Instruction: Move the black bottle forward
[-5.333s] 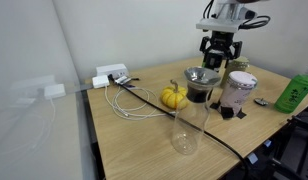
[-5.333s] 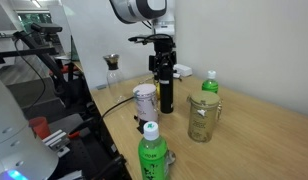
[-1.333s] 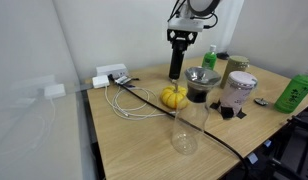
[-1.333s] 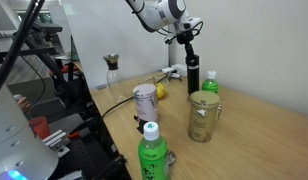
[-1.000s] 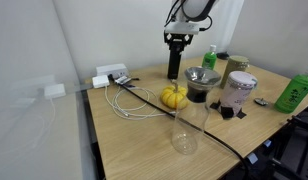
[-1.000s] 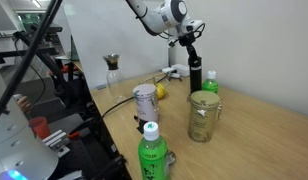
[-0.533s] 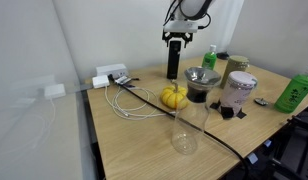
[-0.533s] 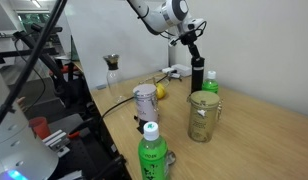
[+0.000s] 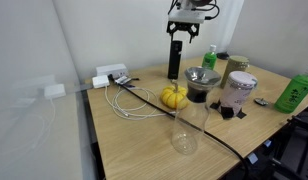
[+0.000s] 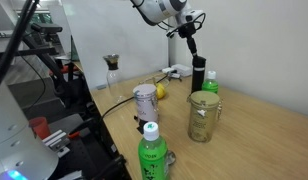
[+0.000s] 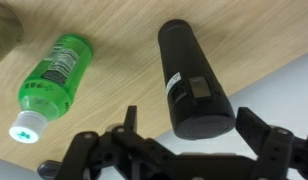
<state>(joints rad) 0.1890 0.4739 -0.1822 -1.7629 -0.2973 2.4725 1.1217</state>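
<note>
Wrist view shows the main risk: the black bottle (image 11: 192, 78) stands tall and slim right under the pincer (image 11: 187, 120), its cap sitting between the two spread fingers at the lower edge of the frame. If the arm swings sideways before it is clear, a finger could clip the cap and tip the bottle. The green bottle (image 11: 52, 82) at left is near enough to be knocked by a fall. The surface (image 11: 274, 40) seems to end along the diagonal at right, close to the bottle, though from this angle I cannot be sure how close. A topple that way could lean it against the wall.

The pincer is spread and grasps nothing. In both exterior views a fingertip reaches down to the cap with no clear gap between them.

In an exterior view the black bottle (image 9: 175, 62) stands upright at upper centre, just behind the pumpkin (image 9: 174, 96). The pincer (image 9: 184, 30) sits over it, a little to the right of its axis. The arm comes in from the top of the frame, with the wrist pointing down at a tilt.

In an exterior view the bottle (image 10: 198, 76) is right of centre, behind the green bottle (image 10: 211, 84) and apart from it. The pincer (image 10: 189, 34) is up and to its left.
</note>
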